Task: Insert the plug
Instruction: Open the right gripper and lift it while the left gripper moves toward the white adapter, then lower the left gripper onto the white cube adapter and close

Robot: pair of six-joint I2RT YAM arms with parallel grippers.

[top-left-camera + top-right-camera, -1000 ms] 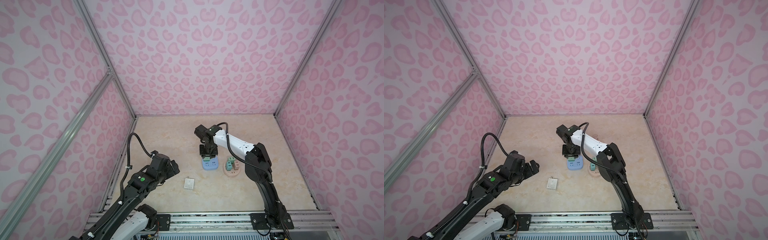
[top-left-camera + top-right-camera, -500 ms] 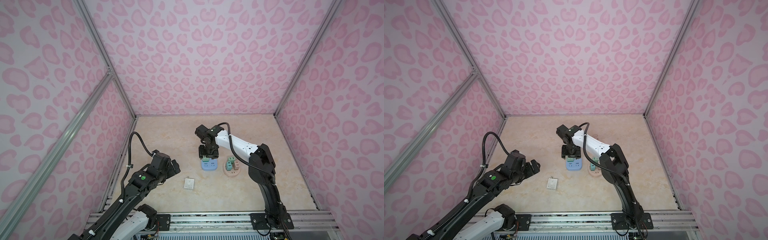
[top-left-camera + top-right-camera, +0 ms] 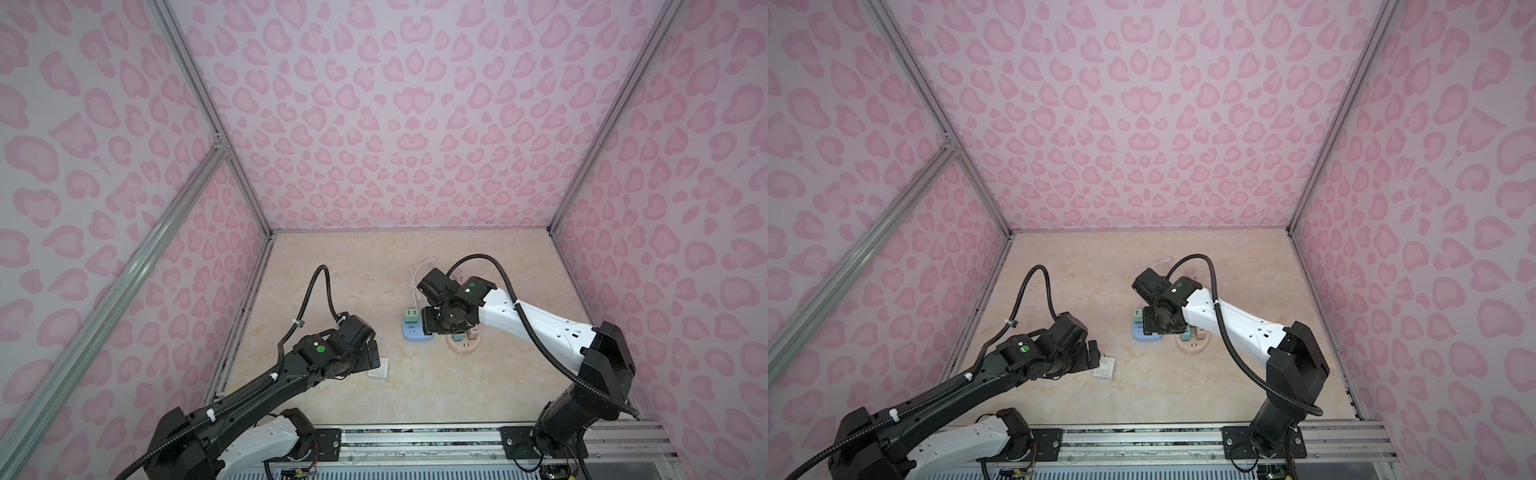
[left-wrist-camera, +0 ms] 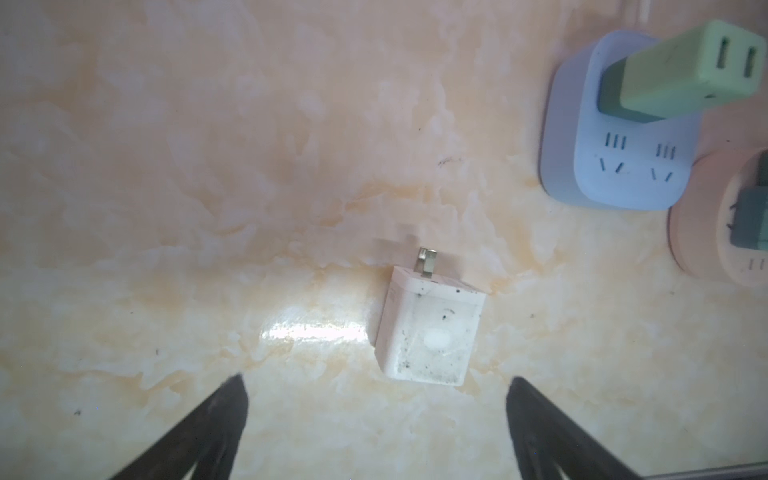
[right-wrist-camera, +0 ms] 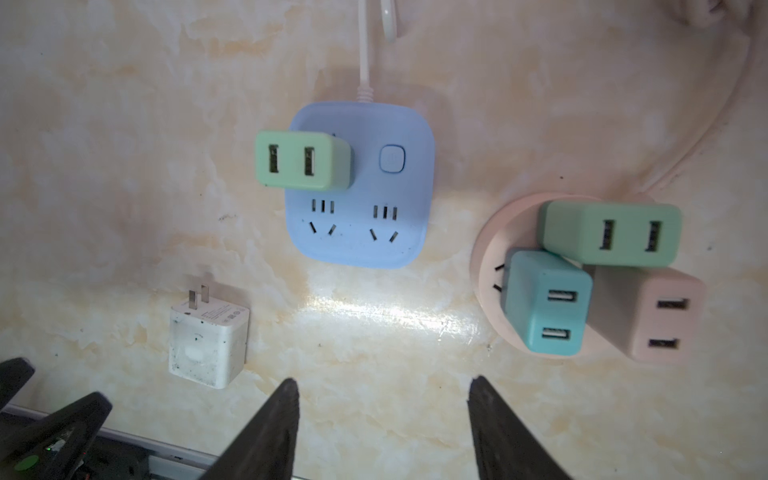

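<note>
Right fingers (image 5: pixel 270 428), now parted and empty, have backed off the green plug (image 5: pixel 301 160).
It stands seated in the blue power strip (image 5: pixel 365 237); left fingers (image 4: pixel 216 419) hang wide near the white plug (image 4: pixel 428 328) lying on the tabletop (image 4: pixel 208 166).

**Both tools open and empty**

The left arm (image 3: pixel 266 382) was stretched low and forward from the near left base, its wrist (image 3: pixel 320 353) bent so that the left tool (image 4: pixel 376 390) was pointed forward and down. Its fingers (image 4: pixel 224 415) were spread wide, with nothing gripped between them. The right arm (image 3: pixel 540 328) was reached from the near right base toward the middle, and the right tool (image 5: pixel 383 386) was aimed downward, its jaws parted less widely and likewise empty.
</note>
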